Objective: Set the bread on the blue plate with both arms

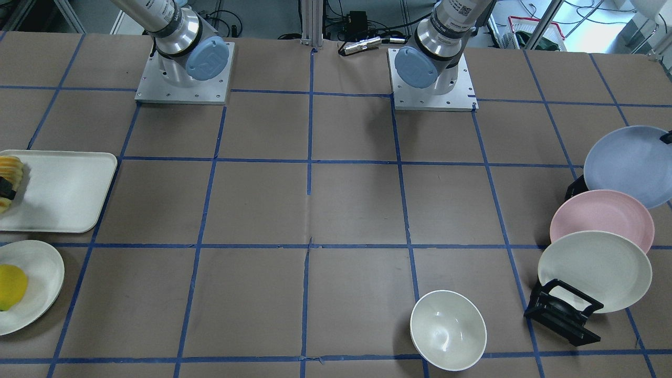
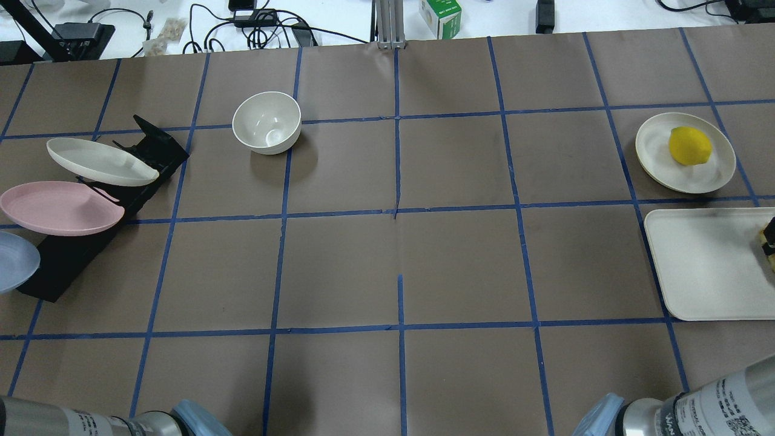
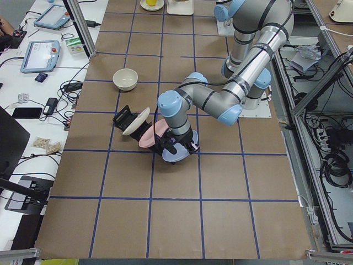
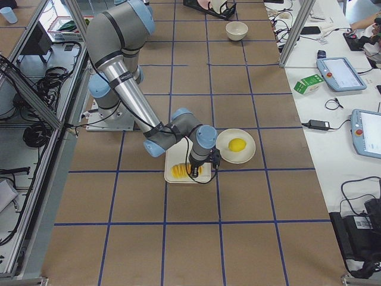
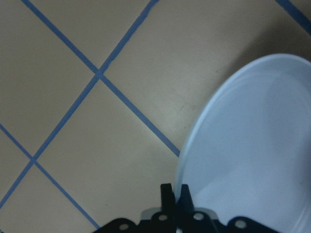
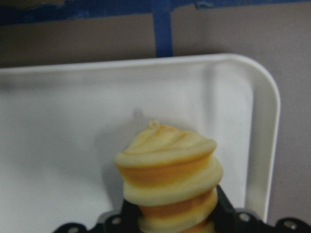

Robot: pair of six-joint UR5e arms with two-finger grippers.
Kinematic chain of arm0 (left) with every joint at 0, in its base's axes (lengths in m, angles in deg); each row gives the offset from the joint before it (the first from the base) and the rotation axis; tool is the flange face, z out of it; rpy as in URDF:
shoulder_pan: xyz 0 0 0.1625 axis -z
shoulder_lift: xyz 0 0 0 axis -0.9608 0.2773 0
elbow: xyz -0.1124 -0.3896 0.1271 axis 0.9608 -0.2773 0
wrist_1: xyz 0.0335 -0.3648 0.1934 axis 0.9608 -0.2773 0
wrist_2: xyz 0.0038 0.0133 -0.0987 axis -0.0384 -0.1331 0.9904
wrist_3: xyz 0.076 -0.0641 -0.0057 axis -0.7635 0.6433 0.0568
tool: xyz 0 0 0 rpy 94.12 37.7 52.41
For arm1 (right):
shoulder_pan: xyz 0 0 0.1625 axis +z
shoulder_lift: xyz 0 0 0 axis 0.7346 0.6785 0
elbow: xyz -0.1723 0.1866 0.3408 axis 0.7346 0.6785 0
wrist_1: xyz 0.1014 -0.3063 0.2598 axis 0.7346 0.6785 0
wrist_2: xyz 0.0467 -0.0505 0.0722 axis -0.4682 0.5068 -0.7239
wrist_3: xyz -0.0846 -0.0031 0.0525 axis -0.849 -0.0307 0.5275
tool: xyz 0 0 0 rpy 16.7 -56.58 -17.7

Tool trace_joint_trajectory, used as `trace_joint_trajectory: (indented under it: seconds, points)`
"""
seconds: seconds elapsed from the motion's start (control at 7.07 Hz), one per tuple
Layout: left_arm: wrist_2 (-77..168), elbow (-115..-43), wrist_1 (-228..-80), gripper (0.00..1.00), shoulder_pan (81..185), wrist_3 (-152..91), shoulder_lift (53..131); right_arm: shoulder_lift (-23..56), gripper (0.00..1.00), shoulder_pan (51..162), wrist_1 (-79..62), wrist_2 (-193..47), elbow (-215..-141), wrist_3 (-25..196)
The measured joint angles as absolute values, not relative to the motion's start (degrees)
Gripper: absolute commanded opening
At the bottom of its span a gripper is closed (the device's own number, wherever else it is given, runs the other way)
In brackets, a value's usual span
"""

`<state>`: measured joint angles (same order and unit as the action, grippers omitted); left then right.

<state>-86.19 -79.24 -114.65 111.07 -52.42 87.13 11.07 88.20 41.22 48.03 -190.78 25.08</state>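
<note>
The blue plate [image 1: 627,165] stands tilted at the end of the black rack [image 1: 564,310]. It also shows in the overhead view [image 2: 15,261]. My left gripper [image 5: 176,191] is shut on the plate's rim [image 5: 194,160], with brown table below. I cannot tell whether the plate still rests in the rack. The bread [image 6: 167,165], a ribbed yellow-orange loaf, is over the white tray [image 6: 73,121]. My right gripper [image 1: 5,188] is closing across the loaf's middle [image 1: 11,167], at the tray's outer end. The loaf also shows in the exterior right view [image 4: 181,172].
A pink plate [image 1: 604,218] and a cream plate [image 1: 596,270] lean in the rack. A white bowl [image 1: 448,329] stands near the operators' edge. A white plate [image 2: 684,154] with a yellow lemon [image 2: 689,145] sits beside the tray [image 2: 702,266].
</note>
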Motion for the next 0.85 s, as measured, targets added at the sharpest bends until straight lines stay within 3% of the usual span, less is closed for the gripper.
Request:
trace_joint_trajectory:
  seconds: [0.42, 0.85]
  points:
    - [-89.18, -72.23, -120.61, 0.0, 110.43, -52.94, 85.82, 13.36, 0.0, 88.1, 37.79, 48.84, -189.82, 25.55]
    - [-82.43, -67.86, -129.61, 0.0, 110.55, -53.45, 81.86, 22.61, 0.0, 92.3, 27.83, 48.24, -189.54, 29.94]
